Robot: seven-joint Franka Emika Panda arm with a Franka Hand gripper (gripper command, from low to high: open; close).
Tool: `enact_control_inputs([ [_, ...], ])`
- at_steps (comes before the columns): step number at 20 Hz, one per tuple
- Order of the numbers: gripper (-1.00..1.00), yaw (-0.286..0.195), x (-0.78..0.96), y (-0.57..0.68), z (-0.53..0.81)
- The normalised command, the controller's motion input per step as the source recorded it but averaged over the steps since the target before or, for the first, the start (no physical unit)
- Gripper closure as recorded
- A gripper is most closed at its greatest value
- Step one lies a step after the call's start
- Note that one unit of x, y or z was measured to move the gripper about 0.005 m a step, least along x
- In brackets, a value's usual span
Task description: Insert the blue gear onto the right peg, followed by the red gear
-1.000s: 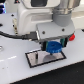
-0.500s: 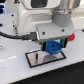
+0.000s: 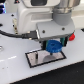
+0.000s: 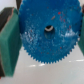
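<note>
Exterior view: little has changed; the blue gear [image 3: 54,47], clamped between the fingers [image 4: 8,42], is still held above the plate [image 3: 31,59]. Insertion is judged pending.

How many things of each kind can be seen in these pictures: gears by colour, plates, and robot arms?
Blue gear: 1
Red gear: 1, only partly seen behind the arm
Black-bordered white plate: 1
Robot arm with green fingers: 1
Total: 4

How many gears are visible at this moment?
2: the blue gear, held between the gripper fingers above the black-bordered plate, and a red gear, partly hidden behind the arm.
</note>
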Motion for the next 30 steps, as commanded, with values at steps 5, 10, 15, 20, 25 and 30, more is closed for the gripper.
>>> enact_control_inputs([
  [5,1.00,0.000,0.19,-0.10,-0.05],
  [10,1.00,0.000,0.21,-0.14,-0.11],
  [15,1.00,0.000,0.24,-0.02,-0.14],
  [20,1.00,0.000,0.12,0.00,-0.16],
  [25,1.00,0.000,0.31,0.20,0.18],
  [30,1.00,0.000,0.38,0.29,0.32],
])
